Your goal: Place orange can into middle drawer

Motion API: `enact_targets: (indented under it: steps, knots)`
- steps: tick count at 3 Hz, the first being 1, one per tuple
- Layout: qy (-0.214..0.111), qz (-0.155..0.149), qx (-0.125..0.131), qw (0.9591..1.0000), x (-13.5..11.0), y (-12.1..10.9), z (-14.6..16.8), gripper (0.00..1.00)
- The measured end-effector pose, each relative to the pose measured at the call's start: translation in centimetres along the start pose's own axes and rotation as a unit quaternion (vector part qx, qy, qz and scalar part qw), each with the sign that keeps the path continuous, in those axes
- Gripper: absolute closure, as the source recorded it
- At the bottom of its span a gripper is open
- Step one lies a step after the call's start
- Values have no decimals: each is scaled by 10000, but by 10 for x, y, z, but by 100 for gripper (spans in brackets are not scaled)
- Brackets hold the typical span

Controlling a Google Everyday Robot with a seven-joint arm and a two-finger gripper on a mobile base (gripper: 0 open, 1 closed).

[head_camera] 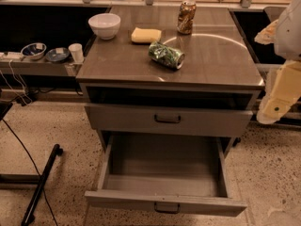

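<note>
The orange can (186, 17) stands upright at the back of the grey cabinet top, right of centre. The middle drawer (164, 160) is pulled out wide open below, and its grey floor holds nothing. My arm hangs at the right edge of the view, and the gripper (272, 111) is at its lower end. It is beside the cabinet's right corner, well away from the can and above and to the right of the open drawer.
A green leaf-patterned can (166, 54) lies on its side mid-top. A yellow sponge (146, 35) and a white bowl (104, 25) sit at the back left. A closed drawer front (167, 119) is above the open one. Bowls and a cup (75, 52) stand on a low shelf to the left. A black pole (41, 185) lies on the floor.
</note>
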State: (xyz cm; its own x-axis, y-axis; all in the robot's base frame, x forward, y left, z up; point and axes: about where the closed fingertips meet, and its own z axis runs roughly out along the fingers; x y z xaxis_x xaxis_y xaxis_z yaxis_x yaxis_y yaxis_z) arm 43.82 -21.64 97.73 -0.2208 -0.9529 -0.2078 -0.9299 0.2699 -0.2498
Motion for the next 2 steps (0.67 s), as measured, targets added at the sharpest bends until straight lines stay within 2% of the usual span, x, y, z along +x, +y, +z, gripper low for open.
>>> enact_targets:
  steps: [1, 2]
  knots:
    - [-4, 1, 1, 10000, 0, 0, 0, 0]
    - [-497, 74, 148, 9986, -6, -31, 6, 0]
